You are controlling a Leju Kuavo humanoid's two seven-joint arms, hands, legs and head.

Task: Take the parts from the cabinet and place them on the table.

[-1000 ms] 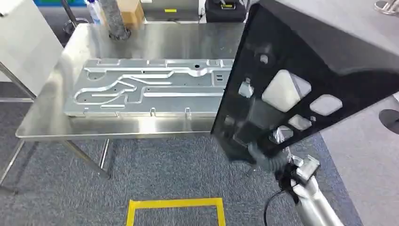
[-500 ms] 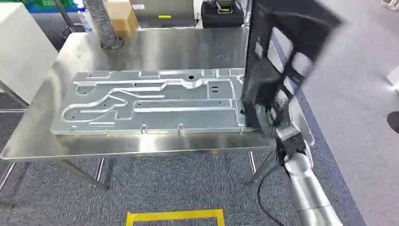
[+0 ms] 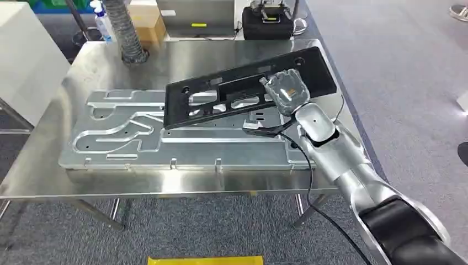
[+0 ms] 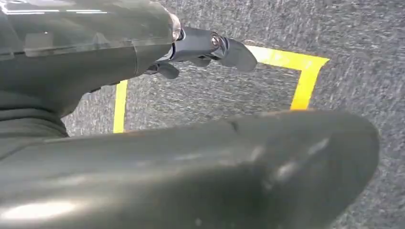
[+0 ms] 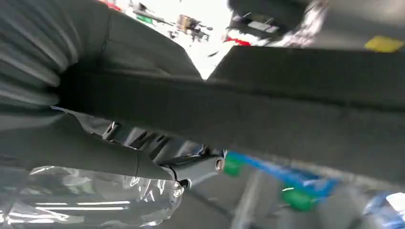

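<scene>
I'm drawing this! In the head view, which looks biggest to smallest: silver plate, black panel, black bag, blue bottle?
1. Silver plate
2. Black panel, held up nearer the camera by the right hand
3. Black bag
4. Blue bottle, farthest back

Workshop floor around a steel table

A stainless steel table (image 3: 165, 182) on thin angled legs stood on grey speckled carpet (image 3: 182, 232), its top shining under even overhead light. Just in front of the table, yellow tape (image 3: 205, 259) marked the carpet, and the left wrist view showed it forming a square corner (image 4: 305, 71). Right of the table the floor was a smoother, paler grey (image 3: 408, 72). At the table's far left corner rose a ribbed grey hose (image 3: 124, 27), with a cardboard box (image 3: 144, 22) and a blue spray bottle (image 3: 102, 19) behind it. A white cabinet (image 3: 25, 55) stood beside the table's left end.
</scene>
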